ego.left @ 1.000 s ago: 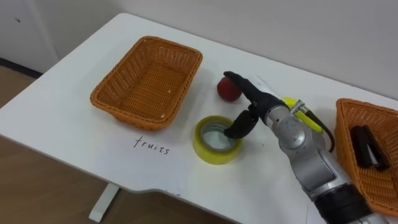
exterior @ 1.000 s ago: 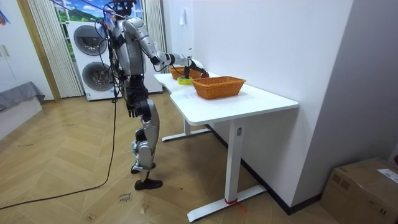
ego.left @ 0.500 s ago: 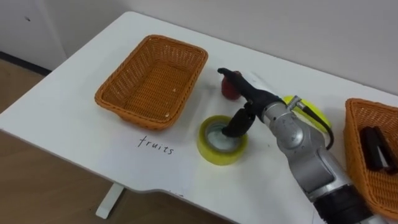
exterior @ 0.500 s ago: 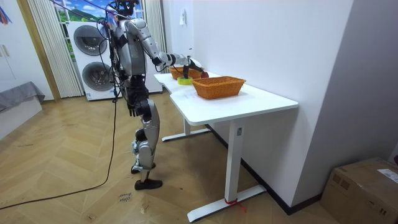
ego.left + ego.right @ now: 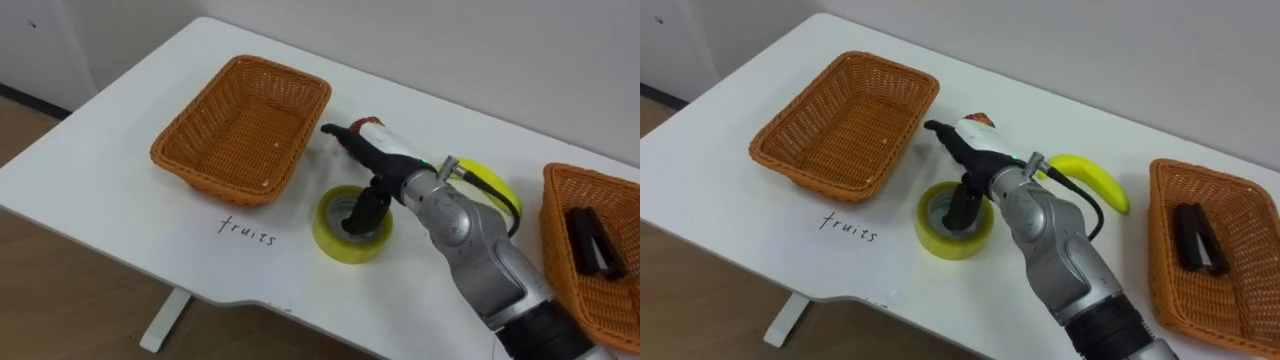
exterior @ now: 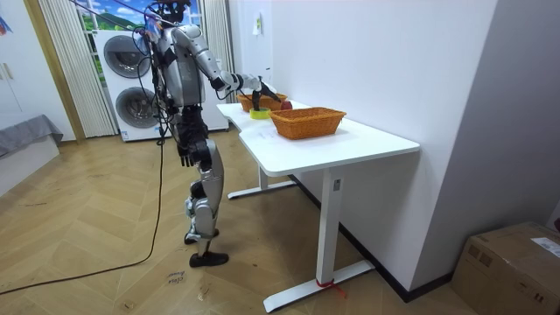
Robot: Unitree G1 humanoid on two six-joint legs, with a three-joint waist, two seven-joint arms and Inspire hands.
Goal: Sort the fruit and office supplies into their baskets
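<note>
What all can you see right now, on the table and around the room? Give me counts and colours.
table: 1, white, against the wall
wicker baskets: 2, orange; empty one at the left, another at the right end
black item: 1, lying in the right basket
tape roll: 1, yellow, near the front edge between the baskets
apple: 1, red, mostly hidden beneath the hand
banana: 1, yellow, behind the forearm
washing machines: 2, white, stacked behind the robot
cardboard box: 1, brown, on the floor at the room view's right
right robot hand: 1, dark, fingers straight over the apple, thumb down in the tape roll's hole
</note>
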